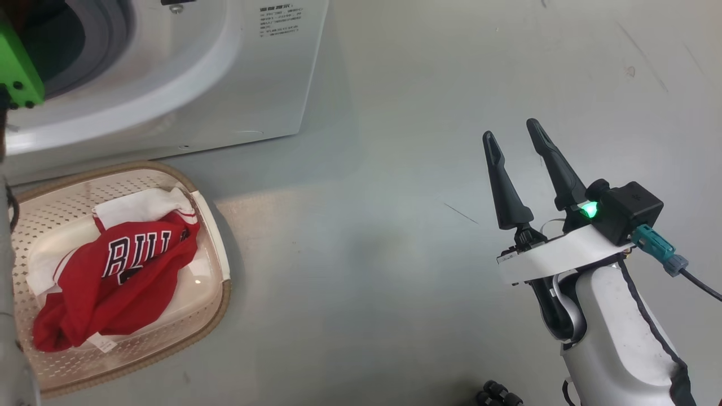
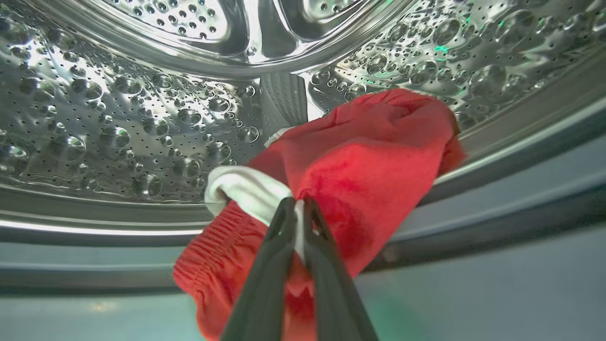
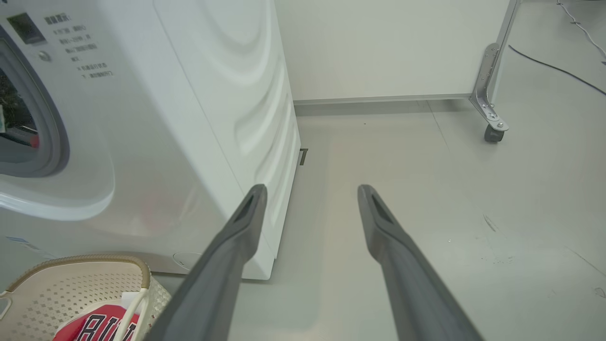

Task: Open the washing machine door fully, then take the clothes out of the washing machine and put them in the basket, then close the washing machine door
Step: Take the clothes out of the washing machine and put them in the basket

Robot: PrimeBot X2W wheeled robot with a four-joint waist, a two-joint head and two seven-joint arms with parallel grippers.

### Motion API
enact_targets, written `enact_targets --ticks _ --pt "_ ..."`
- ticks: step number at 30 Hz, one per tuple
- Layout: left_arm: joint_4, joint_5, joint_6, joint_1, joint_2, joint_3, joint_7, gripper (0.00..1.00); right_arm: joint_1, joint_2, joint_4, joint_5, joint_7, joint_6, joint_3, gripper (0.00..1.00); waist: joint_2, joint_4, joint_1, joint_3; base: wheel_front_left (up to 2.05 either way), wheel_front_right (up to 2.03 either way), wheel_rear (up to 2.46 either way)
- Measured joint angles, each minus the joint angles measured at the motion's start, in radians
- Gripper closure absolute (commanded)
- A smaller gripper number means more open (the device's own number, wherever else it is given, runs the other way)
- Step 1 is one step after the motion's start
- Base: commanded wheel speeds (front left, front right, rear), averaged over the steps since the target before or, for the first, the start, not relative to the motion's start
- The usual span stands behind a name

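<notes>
My left gripper (image 2: 297, 203) is inside the steel drum (image 2: 118, 118) of the washing machine (image 1: 186, 73), shut on a red garment with a white band (image 2: 369, 166) that hangs over the grey gasket (image 2: 521, 189). The red "BULLS" jersey (image 1: 118, 276) lies in the cream basket (image 1: 217, 304) on the floor before the machine; the basket (image 3: 61, 293) and jersey (image 3: 99, 324) also show at the right wrist view's lower left. My right gripper (image 1: 513, 132) hangs open over bare floor to the right, nothing between its fingers (image 3: 246, 213). The door is out of view.
A green part of my left arm (image 1: 17, 67) sits at the machine's opening. A caster leg of a white cabinet (image 3: 492, 123) stands at the back right, with a cable (image 3: 558, 68) on the floor. Grey floor stretches right of the machine.
</notes>
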Motion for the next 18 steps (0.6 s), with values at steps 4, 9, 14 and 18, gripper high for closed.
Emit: enact_targets --ticks 4,9,14,18 --pt "0.019 -0.003 -0.008 0.031 -0.012 0.0 -0.045 1.0 0.0 0.0 0.011 -0.006 0.0 0.0 -0.005 0.0 0.0 0.01 0.0 -0.03 0.0 0.0 0.0" --pt "0.038 -0.01 -0.016 0.071 -0.03 -0.003 -0.097 1.0 0.002 0.0 0.025 -0.013 0.0 0.0 -0.015 0.0 0.0 0.025 0.0 -0.073 0.0 0.0 0.0" --pt "0.061 -0.01 -0.025 0.116 -0.047 -0.012 -0.149 1.0 0.007 0.0 0.039 -0.023 0.0 0.0 -0.021 0.0 0.0 0.042 0.0 -0.121 0.0 0.0 0.0" --pt "0.073 -0.019 -0.026 0.149 -0.052 -0.014 -0.178 1.0 0.017 0.0 0.046 -0.023 0.0 0.0 -0.021 0.0 0.0 0.052 0.0 -0.152 0.0 0.0 0.0"
